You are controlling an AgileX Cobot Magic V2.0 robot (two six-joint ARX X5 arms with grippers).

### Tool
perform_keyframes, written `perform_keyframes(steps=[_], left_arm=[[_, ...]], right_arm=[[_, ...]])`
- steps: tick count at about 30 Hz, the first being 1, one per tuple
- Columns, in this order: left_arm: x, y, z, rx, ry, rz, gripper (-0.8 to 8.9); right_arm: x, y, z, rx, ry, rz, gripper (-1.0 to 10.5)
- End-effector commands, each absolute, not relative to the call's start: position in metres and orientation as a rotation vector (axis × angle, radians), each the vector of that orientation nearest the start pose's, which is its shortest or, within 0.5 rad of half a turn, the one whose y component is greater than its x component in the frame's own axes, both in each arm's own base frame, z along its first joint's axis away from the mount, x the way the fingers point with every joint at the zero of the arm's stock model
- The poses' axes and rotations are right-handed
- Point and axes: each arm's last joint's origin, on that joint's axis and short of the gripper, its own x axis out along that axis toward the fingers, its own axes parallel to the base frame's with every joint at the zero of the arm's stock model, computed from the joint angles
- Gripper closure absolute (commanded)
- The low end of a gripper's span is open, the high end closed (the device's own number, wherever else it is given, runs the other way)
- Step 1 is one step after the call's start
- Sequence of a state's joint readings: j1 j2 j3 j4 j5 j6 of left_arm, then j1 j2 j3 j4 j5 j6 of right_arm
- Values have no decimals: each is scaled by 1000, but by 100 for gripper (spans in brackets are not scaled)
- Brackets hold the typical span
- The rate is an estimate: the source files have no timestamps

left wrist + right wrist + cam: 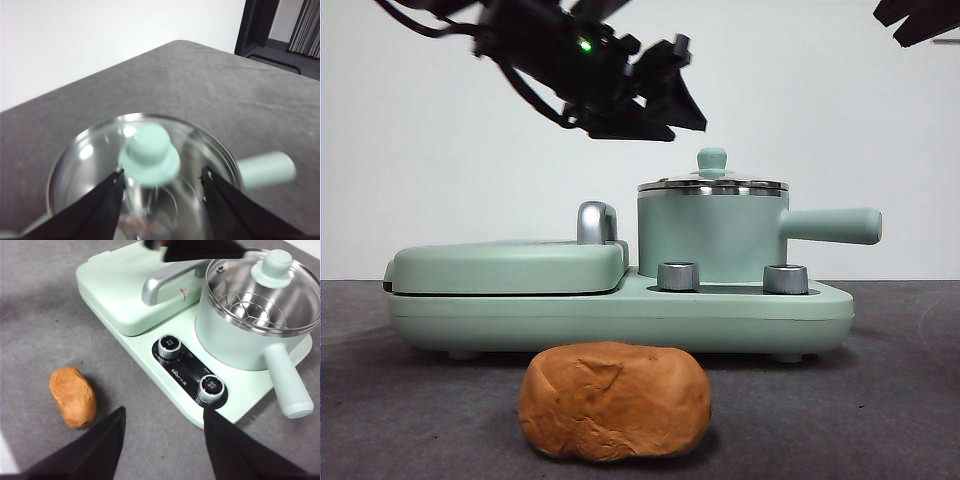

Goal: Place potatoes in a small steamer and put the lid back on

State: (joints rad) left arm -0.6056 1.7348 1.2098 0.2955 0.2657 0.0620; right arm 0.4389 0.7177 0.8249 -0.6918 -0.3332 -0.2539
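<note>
We find the left gripper (685,95) hanging in the air just above and to the side of the lid (713,184), its jaws half open and holding nothing. In the left wrist view the same gripper (162,177) has its two black jaws standing either side of the lid's mint-green knob (150,155), apart from it on both sides. The lid sits closed on the small steamer (712,232), steel rim on steel rim, and through the glass we see a wire rack (252,307) inside the pot. The steamer's straight handle (832,226) points away from the flat griddle plate (505,265) beside it; both stand on the mint-green cooker base (620,315), which carries two metal dials (169,346). The potato (614,401) lies on the grey table (400,420) in front of the base, not touching it. The right gripper (162,437) waits high up off to the right, jaws half open and empty; it shows only as a black tip (920,20) in the front view.
</note>
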Motion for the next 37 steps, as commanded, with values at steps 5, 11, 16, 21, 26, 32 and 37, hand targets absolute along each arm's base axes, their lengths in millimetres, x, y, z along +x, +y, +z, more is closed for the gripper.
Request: perform_keyframes(steps=[5,11,16,21,26,32,37], left_arm=[[354,-259,272,89,171,-881,561],[363,-267,264,92,182,-884,561],[365,-269,255,97,213,-884,561],[365,-269,253,101,236,-883,561],[365,-268,251,104,248,-883,571],[365,-269,251,109,244,-884,610],[366,-269,250,115,242,-884,610]], right_arm=[[121,69,315,-257,484,823,700],[121,69,315,-257,484,823,700],[122,68,315,-262,485,808,700],[122,68,315,-264,485,802,700],[122,68,315,-264,485,802,700],[122,68,315,-264,485,802,700],[122,68,315,-264,486,802,700]])
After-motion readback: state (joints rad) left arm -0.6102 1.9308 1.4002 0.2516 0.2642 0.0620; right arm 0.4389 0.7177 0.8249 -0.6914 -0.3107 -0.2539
